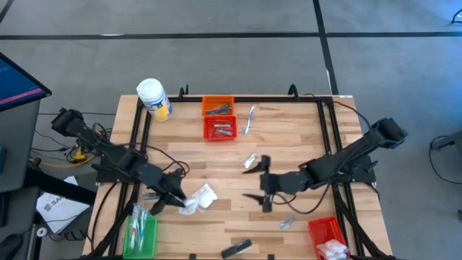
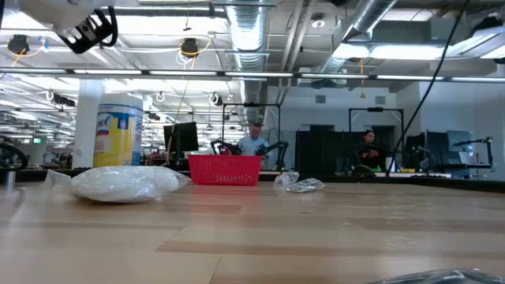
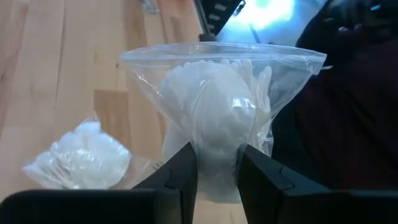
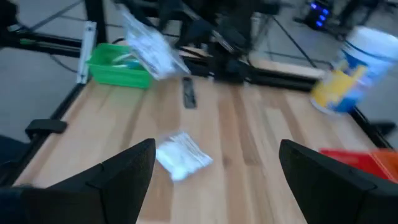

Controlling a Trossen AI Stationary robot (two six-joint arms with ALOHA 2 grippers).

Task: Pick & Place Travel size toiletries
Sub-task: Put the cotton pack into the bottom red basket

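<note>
Left hand (image 3: pixel 216 169) is pinched shut on a clear zip bag (image 3: pixel 217 112) of white stuff, gripping it low so the sealed top stands above the fingers (image 3: pixel 184 171). Lifted off the counter (image 1: pixel 289 137) near the front-left corner, beside the green basket (image 1: pixel 141 235) — my read is the front-right red basket is the drop target, since it already holds a similar white bag. Pinch is narrow and mid-bag, so the load could swing or slip; worth a slow carry.

Second white packet (image 1: pixel 205 195) lies flat on the counter just right of the left hand, likely next in line. Probably the same packet that looms close in the low view, can't be sure.

Right hand (image 1: pixel 261 184) hovers mid-counter, spread wide, holding nothing. It faces the left side, and is moving that way.

Other toiletries scattered:
- foil sachet (image 1: pixel 250 161) just behind the right hand
- another sachet (image 1: pixel 288 222) toward the front-right
- dark tube (image 1: pixel 236 248) at the front edge
- clear stick (image 1: pixel 250 118) near the back, beside the red basket (image 1: pixel 221 128)

Orange basket (image 1: pixel 217 105) and a second red one (image 1: pixel 326 237) at front-right already hold items, so sorting looks partly done. White jar (image 1: pixel 154 99) sits at the back-left corner, out of play.
</note>
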